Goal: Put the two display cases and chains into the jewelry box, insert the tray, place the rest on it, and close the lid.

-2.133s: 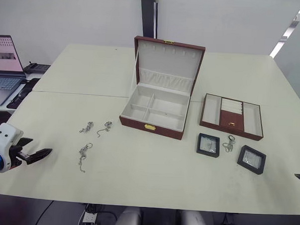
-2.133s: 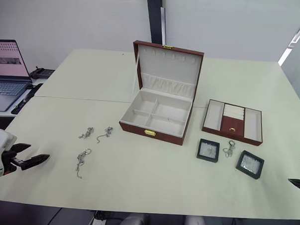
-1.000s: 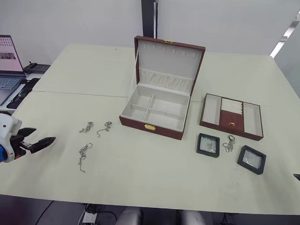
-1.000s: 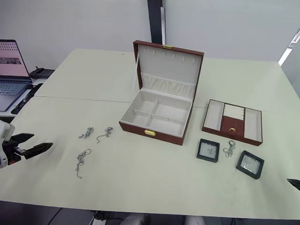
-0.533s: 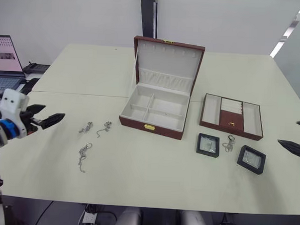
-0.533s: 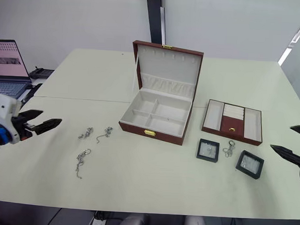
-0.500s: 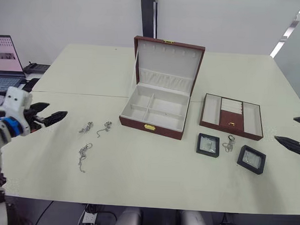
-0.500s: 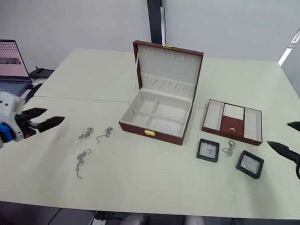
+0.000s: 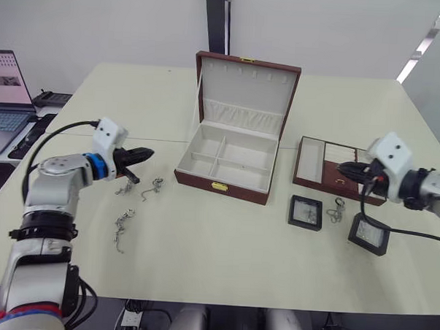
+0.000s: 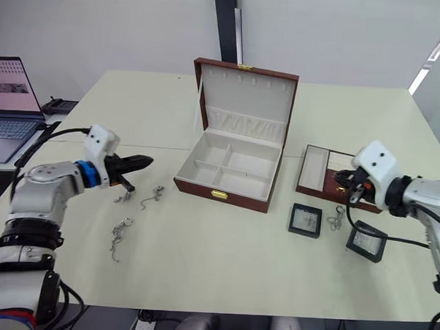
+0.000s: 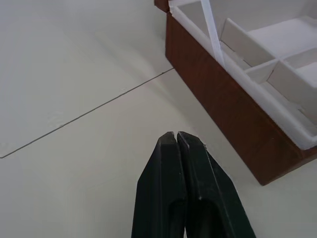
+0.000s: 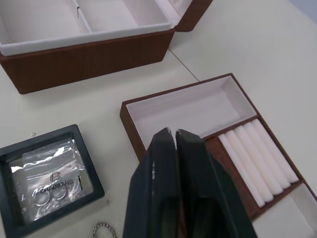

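The jewelry box (image 9: 231, 162) stands open mid-table, its lid (image 9: 245, 89) upright and its cream compartments bare. The tray (image 9: 340, 170) lies to its right. In front of the tray lie two display cases (image 9: 305, 212) (image 9: 369, 234) with a chain (image 9: 338, 209) between them. Three more chains (image 9: 126, 186) (image 9: 153, 188) (image 9: 122, 226) lie left of the box. My left gripper (image 9: 146, 154) is shut and empty, hovering just behind those chains and pointing at the box (image 11: 233, 114). My right gripper (image 9: 344, 169) is shut and empty over the tray (image 12: 198, 106).
A laptop (image 9: 7, 101) sits on a side table at the far left. A seam (image 9: 112, 137) runs across the cream tabletop behind the left chains. A dark post (image 9: 215, 22) rises behind the table.
Both arms have swung inward from the table's edges, the left toward the chains and the right over the tray. Both grippers have gone from open to shut.
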